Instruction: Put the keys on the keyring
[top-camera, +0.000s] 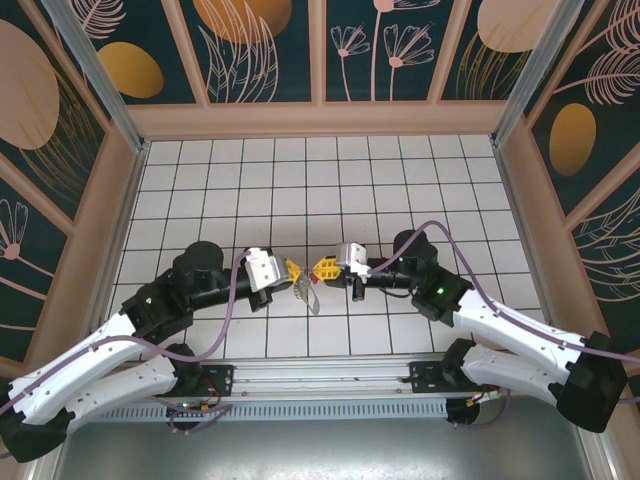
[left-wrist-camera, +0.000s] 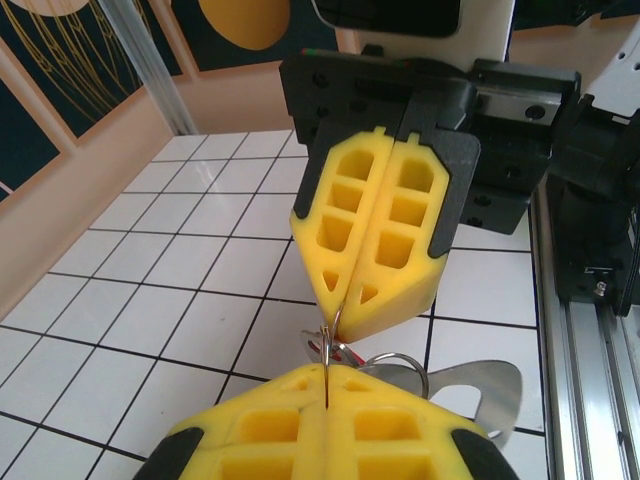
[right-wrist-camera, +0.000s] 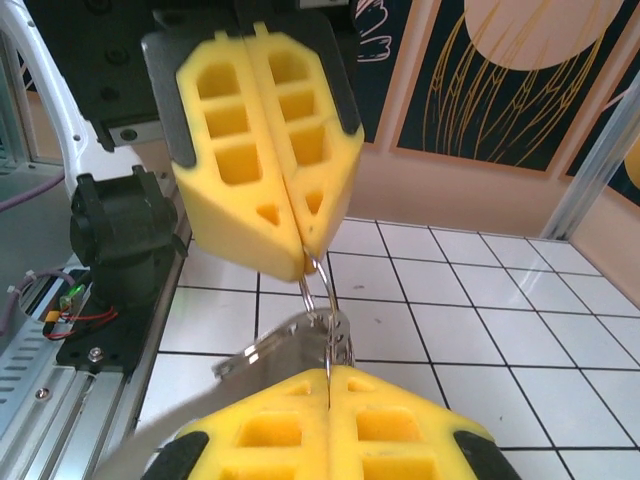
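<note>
left gripper, right gripper clamp keyring, key half-hidden (red sliver)

Both arms reach in from their bases at the near edge of the table and bend toward each other, meeting just ahead of the middle of that edge. The left arm runs up from the near left corner, elbow out to the left, with its wrist turned to the right. The right arm mirrors it from the near right corner, its wrist turned to the left. The left gripper and the right gripper face each other tip to tip, almost touching, raised off the table. Each has its yellow fingers pressed flat together, and both pinch the thin wire of the keyring in the seam between them.
</note>
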